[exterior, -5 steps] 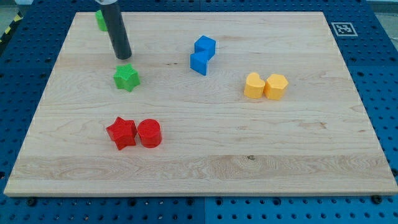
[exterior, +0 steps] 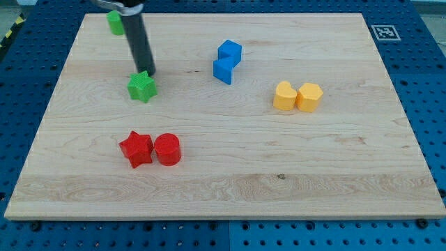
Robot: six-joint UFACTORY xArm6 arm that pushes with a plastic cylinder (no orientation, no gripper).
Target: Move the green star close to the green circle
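Observation:
The green star (exterior: 141, 87) lies on the wooden board (exterior: 230, 181) at the upper left. The green circle (exterior: 115, 22) sits near the board's top left corner, partly hidden behind my rod. My tip (exterior: 148, 72) stands at the star's upper right edge, touching it or nearly so. The star is well below the circle.
A red star (exterior: 136, 149) and a red circle (exterior: 167, 150) sit side by side at the lower left. Two blue blocks (exterior: 226, 61) stand touching at the top middle. Two yellow blocks (exterior: 297, 96) sit together at the right. A marker tag (exterior: 385, 32) is at the top right corner.
My tip has moved a little down and to the right, from above the green star to its upper right edge. The blocks have not visibly moved.

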